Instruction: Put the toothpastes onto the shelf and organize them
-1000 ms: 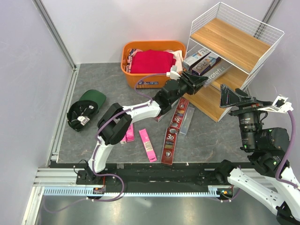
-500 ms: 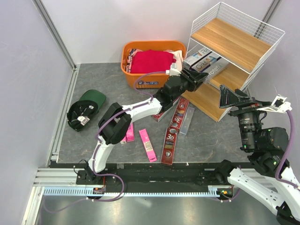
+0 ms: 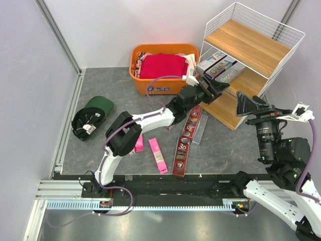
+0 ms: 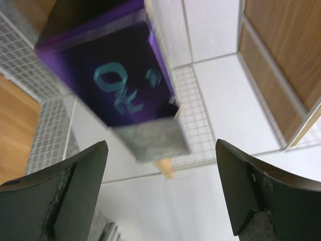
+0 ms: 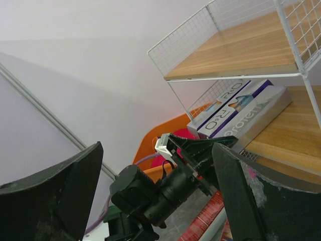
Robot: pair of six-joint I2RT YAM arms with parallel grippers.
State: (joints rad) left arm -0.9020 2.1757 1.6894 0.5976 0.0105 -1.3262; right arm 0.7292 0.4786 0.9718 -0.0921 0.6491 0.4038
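The shelf (image 3: 253, 47) stands at the back right, and three toothpastes lie side by side on its middle board: two white-and-purple boxes (image 3: 215, 64) and a grey box (image 3: 229, 75). My left gripper (image 3: 215, 86) is open right at that board's front edge. In the left wrist view, a purple box (image 4: 118, 80) lies just beyond the wide-spread fingers (image 4: 55, 201), not between them. Dark red "3D" boxes (image 3: 192, 120) (image 3: 181, 153), pink boxes (image 3: 158, 154) (image 3: 139, 143) and a silver-grey one (image 3: 200, 128) lie on the floor. My right gripper (image 3: 247, 103) hangs open and empty, facing the shelf (image 5: 235, 50).
An orange basket (image 3: 145, 80) holding folded red clothes (image 3: 163, 65) sits behind the left arm. A green cap (image 3: 93, 114) lies on the floor at the left. White walls and a metal rail close in the left side.
My left gripper has opened and let go of the purple box on the shelf's middle board, after pushing it slightly further in. The right arm has hardly moved.
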